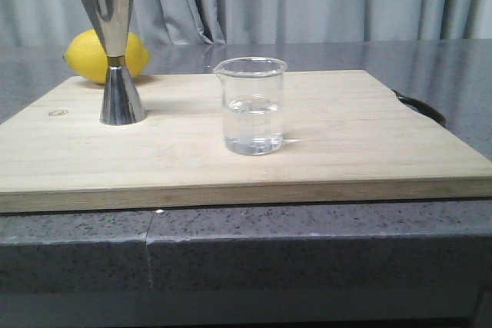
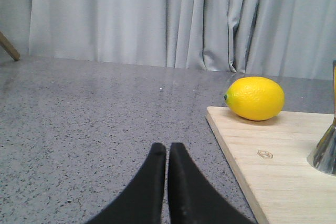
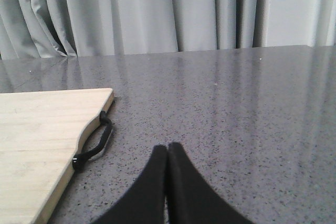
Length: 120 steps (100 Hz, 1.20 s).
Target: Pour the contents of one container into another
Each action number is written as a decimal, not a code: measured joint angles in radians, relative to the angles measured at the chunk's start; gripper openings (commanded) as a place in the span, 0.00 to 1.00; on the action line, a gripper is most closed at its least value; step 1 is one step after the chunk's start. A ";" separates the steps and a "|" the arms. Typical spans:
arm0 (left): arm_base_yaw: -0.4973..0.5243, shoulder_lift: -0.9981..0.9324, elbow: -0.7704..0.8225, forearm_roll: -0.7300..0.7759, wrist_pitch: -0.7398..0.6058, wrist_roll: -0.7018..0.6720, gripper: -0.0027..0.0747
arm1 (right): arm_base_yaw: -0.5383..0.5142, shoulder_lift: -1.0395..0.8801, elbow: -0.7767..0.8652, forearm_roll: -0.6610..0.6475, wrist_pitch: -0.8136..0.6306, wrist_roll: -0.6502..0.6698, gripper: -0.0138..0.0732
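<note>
A clear glass beaker [image 1: 251, 105] stands upright near the middle of the wooden cutting board [image 1: 346, 151], about half full of clear liquid, its spout to the left. The steel hourglass jigger [image 1: 114, 53] stands upright at the board's back left; its base edge [image 2: 325, 153] shows in the left wrist view. My left gripper [image 2: 167, 148] is shut and empty over the grey counter, off the board's left side. My right gripper [image 3: 167, 148] is shut and empty over the counter, off the board's right side. Neither gripper shows in the front view.
A yellow lemon [image 1: 98, 57] lies behind the jigger at the board's back left edge; the lemon [image 2: 255, 98] also shows in the left wrist view. A black strap handle [image 3: 94, 142] hangs at the board's right end. Grey curtains close the back.
</note>
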 measured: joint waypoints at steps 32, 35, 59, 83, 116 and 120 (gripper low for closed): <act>0.000 0.000 0.000 0.000 0.000 0.000 0.01 | 0.000 0.000 0.000 0.000 0.000 0.000 0.08; 0.000 0.000 0.000 0.000 0.000 0.000 0.01 | 0.000 0.000 0.000 0.000 0.000 0.000 0.08; 0.000 0.000 0.000 0.000 -0.002 0.000 0.01 | 0.000 0.000 0.000 0.000 0.000 0.000 0.08; 0.000 0.000 0.000 -0.058 -0.016 0.000 0.01 | 0.000 0.000 0.000 0.045 -0.048 0.000 0.08; -0.017 0.000 -0.051 -0.189 0.001 0.000 0.01 | 0.000 0.000 -0.081 0.243 0.088 0.000 0.08; -0.032 0.000 -0.077 -0.193 0.025 0.000 0.01 | 0.000 0.009 -0.121 0.246 0.127 0.000 0.08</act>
